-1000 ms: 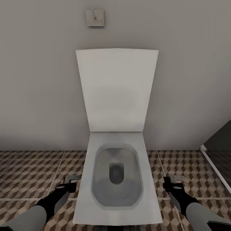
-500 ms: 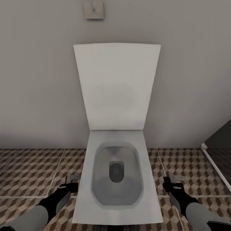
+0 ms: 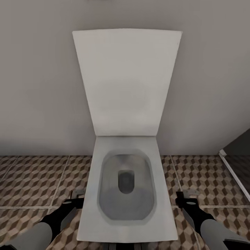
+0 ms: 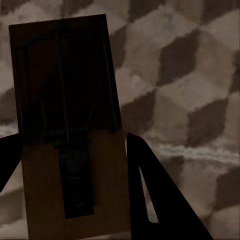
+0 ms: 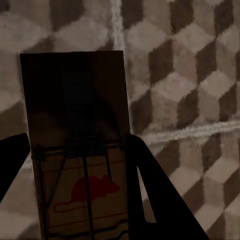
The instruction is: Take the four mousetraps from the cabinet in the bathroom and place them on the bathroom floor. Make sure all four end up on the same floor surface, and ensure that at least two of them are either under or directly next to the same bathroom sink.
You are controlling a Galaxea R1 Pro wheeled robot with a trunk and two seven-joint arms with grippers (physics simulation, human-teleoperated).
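Two grippers show low in the head view, one on each side of a white toilet [image 3: 126,194] whose lid stands raised against the grey wall [image 3: 38,86]. The left gripper [image 3: 77,198] hangs over the bathroom floor [image 3: 31,180] just beside the toilet's left edge; the right gripper [image 3: 184,198] hangs over the tiles near its right edge. At this size their jaws cannot be read from here.

Seen from the left wrist, the left gripper [image 4: 75,165] has its dark fingers [image 4: 150,185] closed on a mousetrap [image 4: 70,125] — a flat tan board with a wire spring and bar, held above the cube-pattern tiles.

Seen from the right wrist, the right gripper [image 5: 80,160] clamps a second mousetrap [image 5: 80,145] — this one bears a red mouse print — over a pale grout line in the floor.
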